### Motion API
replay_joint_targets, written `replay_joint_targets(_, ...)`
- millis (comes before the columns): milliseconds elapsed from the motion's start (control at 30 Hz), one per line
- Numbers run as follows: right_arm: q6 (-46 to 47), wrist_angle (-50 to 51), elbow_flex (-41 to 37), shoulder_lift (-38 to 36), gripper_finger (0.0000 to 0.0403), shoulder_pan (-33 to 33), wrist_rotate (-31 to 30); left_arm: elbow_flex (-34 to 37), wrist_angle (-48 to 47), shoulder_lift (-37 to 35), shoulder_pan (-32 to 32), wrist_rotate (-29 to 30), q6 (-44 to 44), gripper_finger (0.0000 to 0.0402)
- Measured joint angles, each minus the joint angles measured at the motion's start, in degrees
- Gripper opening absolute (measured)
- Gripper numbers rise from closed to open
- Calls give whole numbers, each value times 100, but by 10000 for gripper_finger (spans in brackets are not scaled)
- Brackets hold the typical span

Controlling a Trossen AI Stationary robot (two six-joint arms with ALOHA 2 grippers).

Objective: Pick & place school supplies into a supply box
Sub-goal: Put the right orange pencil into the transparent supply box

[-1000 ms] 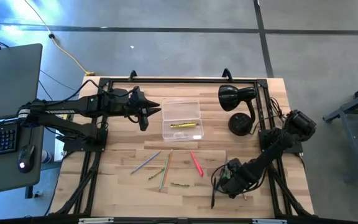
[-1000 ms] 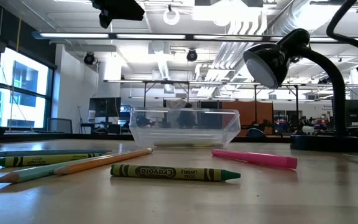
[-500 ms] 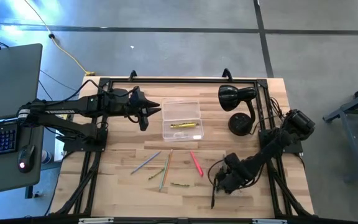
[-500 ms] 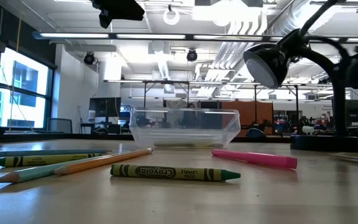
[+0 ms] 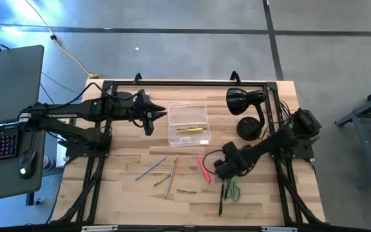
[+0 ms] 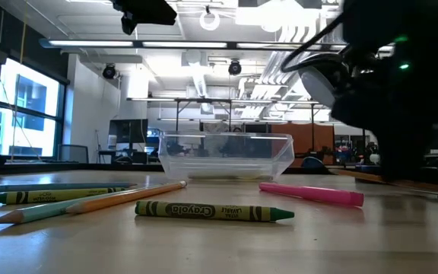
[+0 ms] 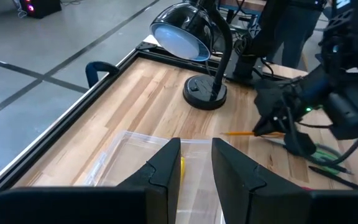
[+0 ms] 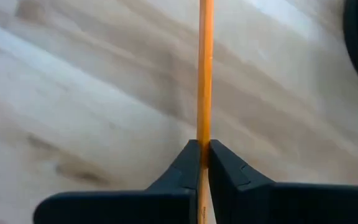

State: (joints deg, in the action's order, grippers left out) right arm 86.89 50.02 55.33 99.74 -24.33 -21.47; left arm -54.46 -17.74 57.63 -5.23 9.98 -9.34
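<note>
Grey concrete floor (image 5: 172, 45); laptop (image 5: 8, 80) beside wooden table (image 5: 127, 193); bright windows (image 6: 17, 106); ceiling lights (image 6: 204, 44) overhead.

We see a desk (image 5: 127, 145) of pale wood planks, smooth with a soft sheen and visible grain. The supply box (image 6: 226, 155) on it is clear, glossy plastic that we can see through. Beside the box stands a desk lamp (image 7: 188, 38) whose black shade looks like glossy plastic or enamel, with highlights on its dome. In front of the box lies a green crayon (image 6: 214, 211) in a matt paper wrapper, and next to it a pink marker (image 6: 311, 193) of smooth plastic. The right end effector (image 8: 203, 160) has matt black fingers pressed against an orange pencil (image 8: 205, 68) with a smooth painted finish. The left end effector (image 7: 196, 163) looks equally matt and dark.
</note>
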Motion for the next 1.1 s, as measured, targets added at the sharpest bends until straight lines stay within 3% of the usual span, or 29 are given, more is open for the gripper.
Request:
replay_joint_targets(300, -1620, -391, 164, 0, 2, 549, 163, 0, -2, 0, 0, -44, -2, 122)
replay_joint_targets(533, -1667, 1188, 1120, -7, 4, 629, -116, 0, -30, 0, 0, -45, -2, 122)
replay_joint_targets(700, -2460, 1440, 1897, -9, 1, 726, -514, 0, 11, 0, 0, -46, -2, 122)
replay_joint_targets(833, -3523, 1435, 2468, -9, 2, 960, -740, 0, 4, 0, 0, -48, -2, 122)
replay_joint_targets(967, -5366, 947, 2861, -11, 1, 1316, -1122, 0, 5, -4, 0, -156, 0, 122)
replay_joint_targets(1100, -7266, -436, 2867, -11, 1, 1809, -599, 0, -2, -171, 2, -616, -9, 122)
